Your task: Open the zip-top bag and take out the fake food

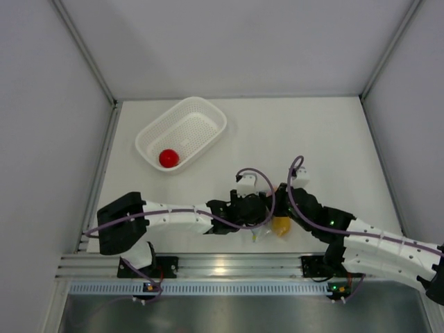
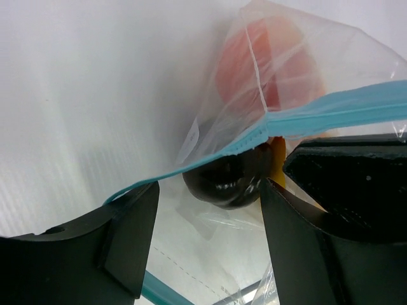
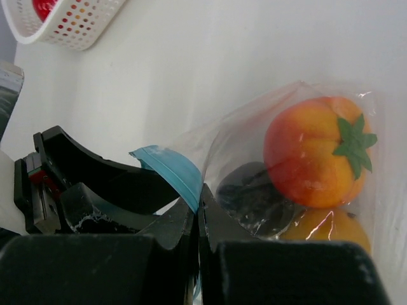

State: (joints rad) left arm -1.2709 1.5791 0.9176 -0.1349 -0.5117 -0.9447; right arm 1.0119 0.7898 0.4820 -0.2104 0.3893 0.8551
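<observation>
where the 2 arms meet near the front of the surface [image 1: 312, 132], the zip-top bag [image 3: 254, 136] has its blue strip pinched in the clenched jaws of the right gripper [image 3: 198, 213]. the left gripper [image 2: 206, 190] has its jaws released, spread at the bag's mouth. inside the bag: tomato [image 3: 311, 152], dark piece [image 3: 251, 197], yellow-orange piece [image 3: 331, 232]. a red ball [image 1: 168, 158] sits in the white basket [image 1: 198, 125].

The white table [image 1: 333, 139] carries a white perforated basket [image 1: 201, 111] at its far left. Well apart from the basket, toward the near edge, the zip-top bag [image 3: 241, 136] hangs from the right gripper.
</observation>
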